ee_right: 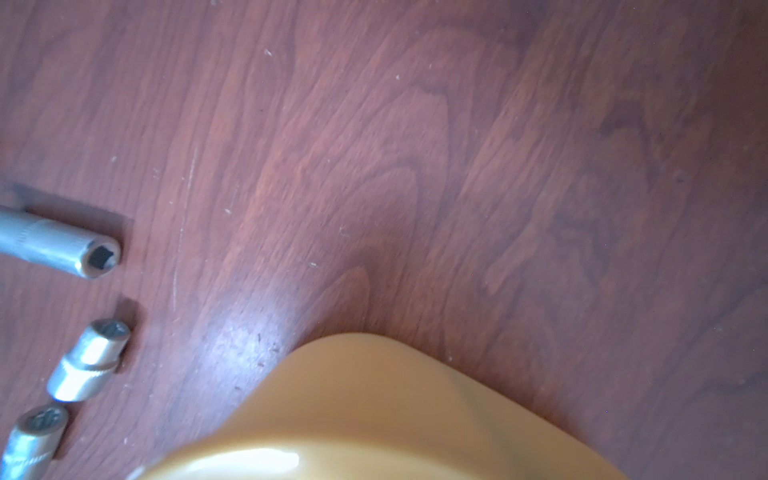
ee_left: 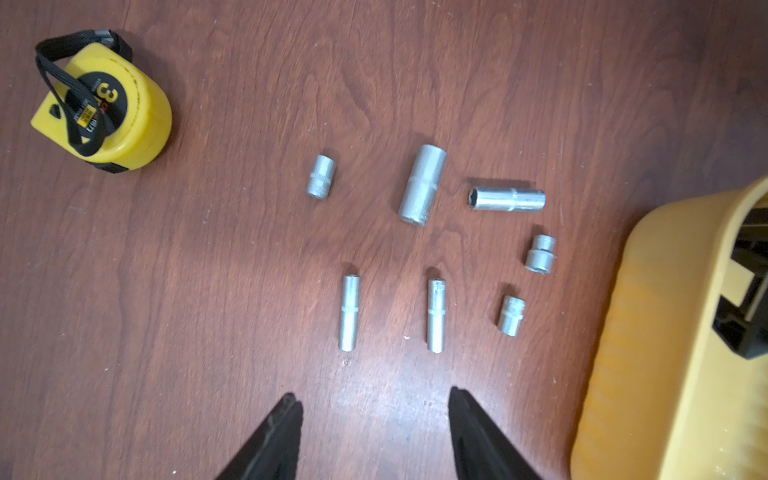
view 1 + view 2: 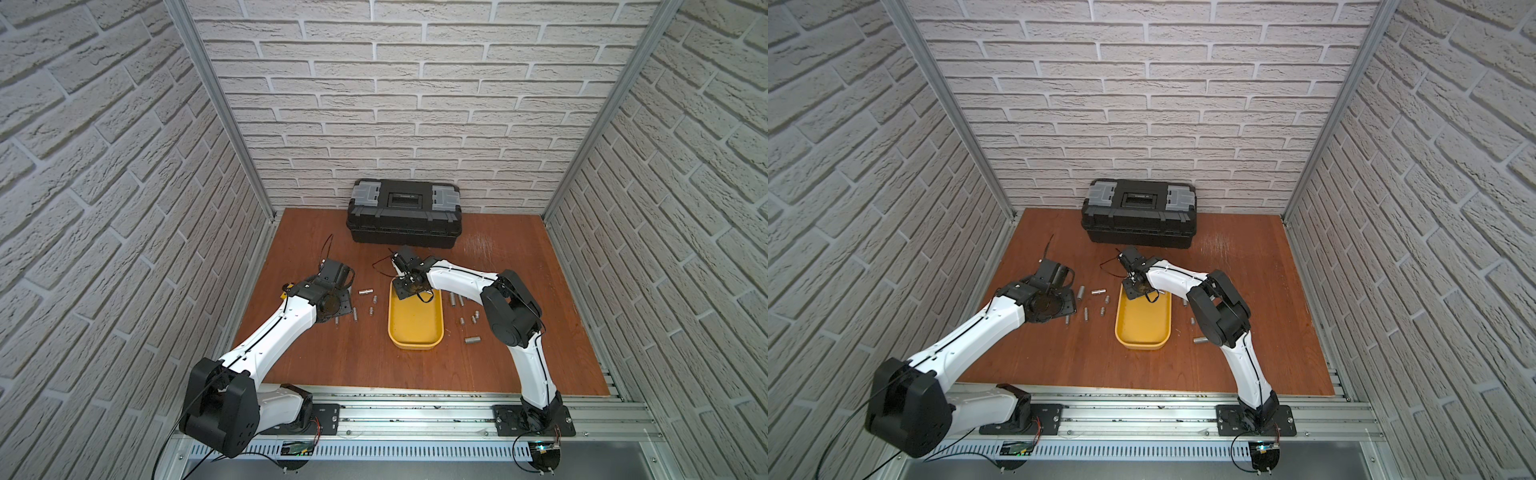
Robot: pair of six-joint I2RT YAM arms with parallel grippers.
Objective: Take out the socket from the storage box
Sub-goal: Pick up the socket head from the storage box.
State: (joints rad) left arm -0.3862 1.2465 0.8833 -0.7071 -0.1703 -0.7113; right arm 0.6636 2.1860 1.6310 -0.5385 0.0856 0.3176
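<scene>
Storage box (image 3: 415, 326) mostly bare; right tool (image 3: 409, 286) down at its far end, probably for a last socket, grip can't tell. Left tool (image 2: 372, 395) released, parked over sockets (image 2: 422, 185) on desk (image 2: 208, 291)

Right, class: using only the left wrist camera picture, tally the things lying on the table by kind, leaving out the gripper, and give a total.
Sockets: 7
Tape measure: 1
Storage box: 1
Total: 9
</scene>
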